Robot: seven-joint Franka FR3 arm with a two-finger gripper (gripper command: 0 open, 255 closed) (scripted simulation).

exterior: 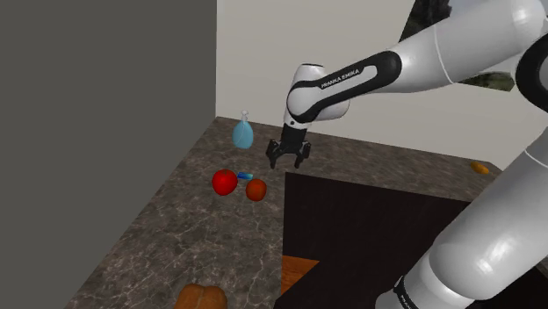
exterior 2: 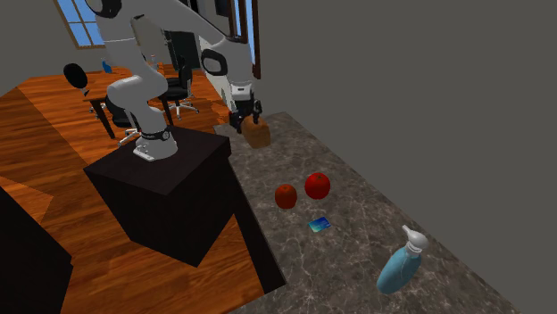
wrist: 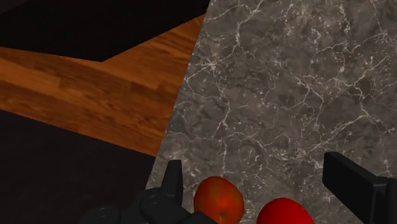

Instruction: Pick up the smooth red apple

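Hand: gripper [exterior: 288, 158] with fingers spread wide, grasping nothing — it hovers over the counter [exterior: 176, 237].
Apple: red apple [exterior: 224, 182] sits on the counter, centre-left of the shoulder view.
Relation: apple lies lower left of the gripper — duller fruit [exterior: 255, 190] lies between.

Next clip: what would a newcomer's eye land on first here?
The bright red apple and a duller reddish fruit close beside it stand out against the dark marbled counter. The black gripper hangs open above the counter near them. In the shoulder view, a pale blue bottle sits beyond them toward the wall.
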